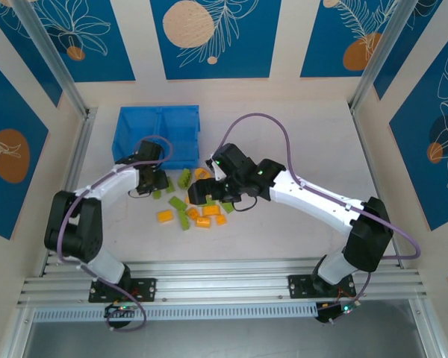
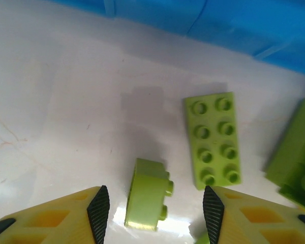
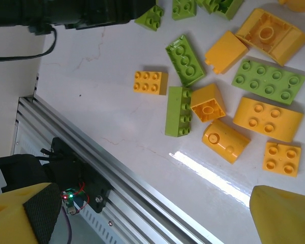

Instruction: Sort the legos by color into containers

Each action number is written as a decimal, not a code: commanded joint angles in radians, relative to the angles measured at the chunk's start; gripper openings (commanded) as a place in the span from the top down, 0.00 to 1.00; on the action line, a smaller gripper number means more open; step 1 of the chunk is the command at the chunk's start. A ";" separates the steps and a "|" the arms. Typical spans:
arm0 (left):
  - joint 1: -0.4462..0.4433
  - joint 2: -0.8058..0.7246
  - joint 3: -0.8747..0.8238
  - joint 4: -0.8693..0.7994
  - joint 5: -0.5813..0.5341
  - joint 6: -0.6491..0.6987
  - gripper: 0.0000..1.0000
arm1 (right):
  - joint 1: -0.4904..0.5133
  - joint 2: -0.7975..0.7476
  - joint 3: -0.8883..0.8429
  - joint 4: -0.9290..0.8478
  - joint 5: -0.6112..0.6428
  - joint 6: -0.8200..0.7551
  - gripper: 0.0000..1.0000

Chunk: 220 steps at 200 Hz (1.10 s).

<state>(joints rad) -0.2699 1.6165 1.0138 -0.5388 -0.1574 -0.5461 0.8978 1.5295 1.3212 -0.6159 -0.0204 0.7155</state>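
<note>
So the pick-up step is what's in hand here. The left hand [image 2: 155, 213] is moving low over the white surface [image 2: 66, 112] with its fingers apart, and a small lime green plastic studded brick [image 2: 147, 195] is tipped on its side between them. Gaps can be seen on both sides, so nothing is gripped yet.

The next move is judged to be a plain squeeze on that brick, then a lift over the wall of the bright blue plastic bin [image 2: 234, 20], which is just ahead. Which of the two compartments is meant for green can't be told.

Worth watching: a flat lime green two-by-four brick [image 2: 213, 140] lies just beside the right finger, and another green block [image 2: 295, 147] sits at the edge beyond it. Either could get nudged if the hand is shifted sideways. The tipped brick could also roll when pinched, being on its side.

The right hand [image 3: 150, 208] is held wide open with nothing in it, above the middle of the brick pile. The rest of the mixed pile, orange-yellow bricks [image 3: 267, 119] and more green ones [image 3: 185, 58], is scattered loose between the two arms, unsorted.
</note>
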 commanded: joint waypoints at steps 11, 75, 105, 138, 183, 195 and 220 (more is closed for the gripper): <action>0.025 0.071 0.028 0.019 0.028 0.042 0.53 | 0.013 -0.031 -0.014 -0.011 0.020 0.025 0.03; 0.025 0.027 0.012 0.007 0.102 0.027 0.78 | 0.015 -0.031 -0.001 -0.015 0.035 0.030 0.03; -0.020 -0.147 0.092 -0.043 0.098 0.016 0.81 | 0.015 -0.046 -0.002 -0.007 0.061 0.035 0.03; -0.041 -0.099 0.296 -0.048 -0.003 0.073 0.82 | 0.015 -0.057 -0.004 0.009 0.093 0.036 0.03; -0.037 0.256 0.629 0.006 -0.015 0.173 0.86 | 0.016 -0.084 -0.024 0.002 0.102 0.050 0.03; -0.037 0.352 0.729 -0.004 -0.012 0.181 0.86 | 0.017 -0.100 -0.034 0.002 0.106 0.056 0.03; -0.037 0.503 0.855 0.001 0.011 0.180 0.83 | 0.019 -0.134 -0.058 -0.003 0.122 0.072 0.03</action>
<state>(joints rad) -0.3061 2.0117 1.7573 -0.5102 -0.1577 -0.4023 0.9073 1.4521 1.2900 -0.6163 0.0780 0.7563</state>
